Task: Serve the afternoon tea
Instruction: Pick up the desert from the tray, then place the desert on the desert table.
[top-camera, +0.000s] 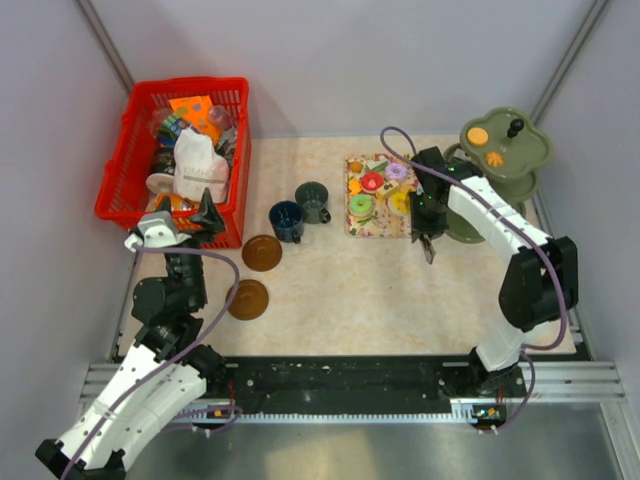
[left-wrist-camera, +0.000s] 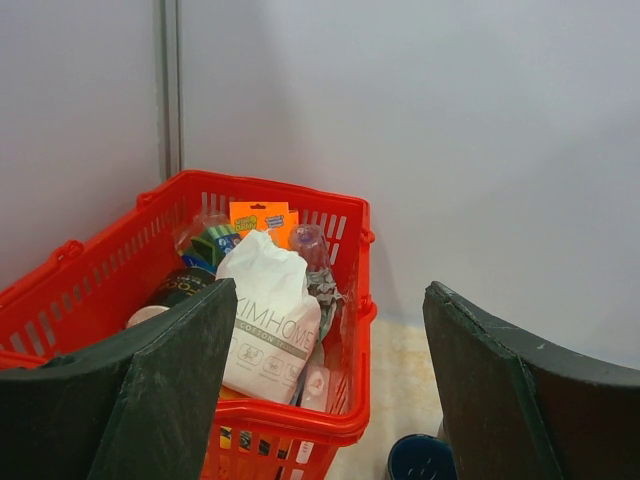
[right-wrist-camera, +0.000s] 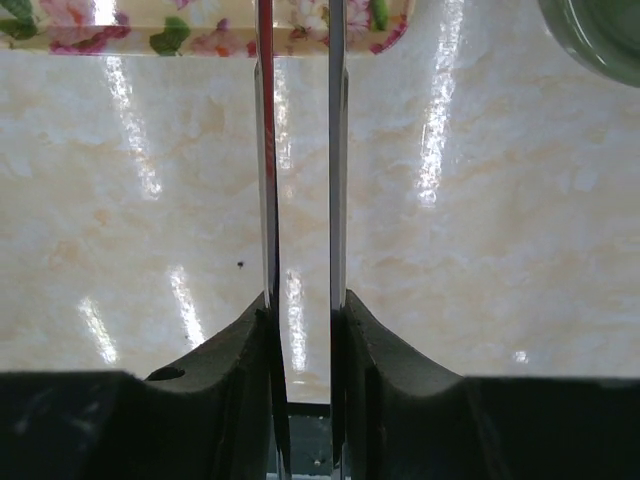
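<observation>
Small toy doughnuts and pastries (top-camera: 372, 183) lie on a floral tray (top-camera: 385, 226). The olive-green tiered stand (top-camera: 532, 163) at the back right carries two orange pastries (top-camera: 478, 135) on its top tier. A navy mug (top-camera: 287, 221) and a dark-green mug (top-camera: 313, 201) stand mid-table, with two brown saucers (top-camera: 262, 252) (top-camera: 247, 299) to their left. My right gripper (top-camera: 425, 215) (right-wrist-camera: 302, 300) is shut on thin metal tongs (right-wrist-camera: 337, 150), which reach over the tray's edge (right-wrist-camera: 200, 35). My left gripper (top-camera: 195, 215) (left-wrist-camera: 330, 370) is open and holds nothing, at the near corner of the basket.
A red plastic basket (top-camera: 130, 130) (left-wrist-camera: 290, 420) full of mixed clutter stands at the back left. The navy mug's rim (left-wrist-camera: 420, 460) shows low in the left wrist view. The stand's base (right-wrist-camera: 600, 30) is at the top right of the right wrist view. Grey walls close in on three sides.
</observation>
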